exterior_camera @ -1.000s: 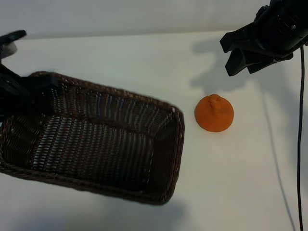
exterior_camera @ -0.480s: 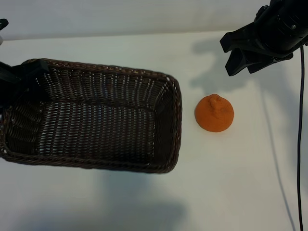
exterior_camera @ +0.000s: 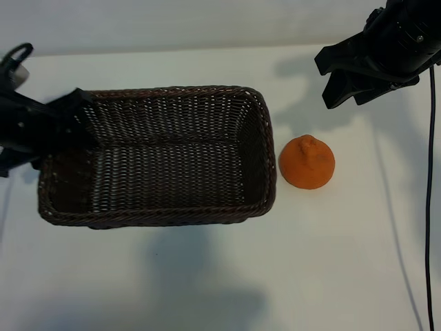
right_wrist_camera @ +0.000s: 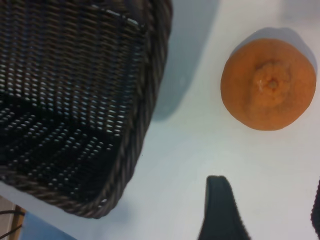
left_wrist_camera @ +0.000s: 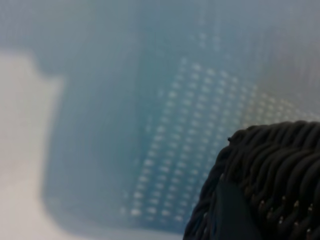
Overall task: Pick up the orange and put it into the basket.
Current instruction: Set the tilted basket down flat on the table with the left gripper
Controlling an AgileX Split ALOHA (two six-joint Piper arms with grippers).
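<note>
Plainly, the basket (exterior_camera: 158, 155) is held above the white surface (exterior_camera: 310, 276) toward its left side, its long sides running parallel to the near edge, its inside holding nothing that shows. The left pincer (exterior_camera: 48, 124) is at the basket's left end, dark against the dark wicker; its fingertips merge with the rim there, so the exterior view alone does not separate finger from weave. In the left wrist view a piece of braided rim (left_wrist_camera: 270, 175) fills one corner right up against the camera, with a dark finger edge pressed to it, which reads as the left pincer pinching the basket's rim; the rest of that view is a blur of white surface under the basket's shadow, dotted with light through the weave. The left arm is cut off by the frame's left edge. The orange (exterior_camera: 306, 162) rests on the surface just beside the basket's right end, close but apart, with its small knob up. The right pincer (exterior_camera: 344, 79) hangs above the surface near the far right corner, well apart from the orange, its dark fingers spread with nothing between them. In the right wrist view only one finger (right_wrist_camera: 220, 210) shows fully; the other is clipped at the frame's edge.
</note>
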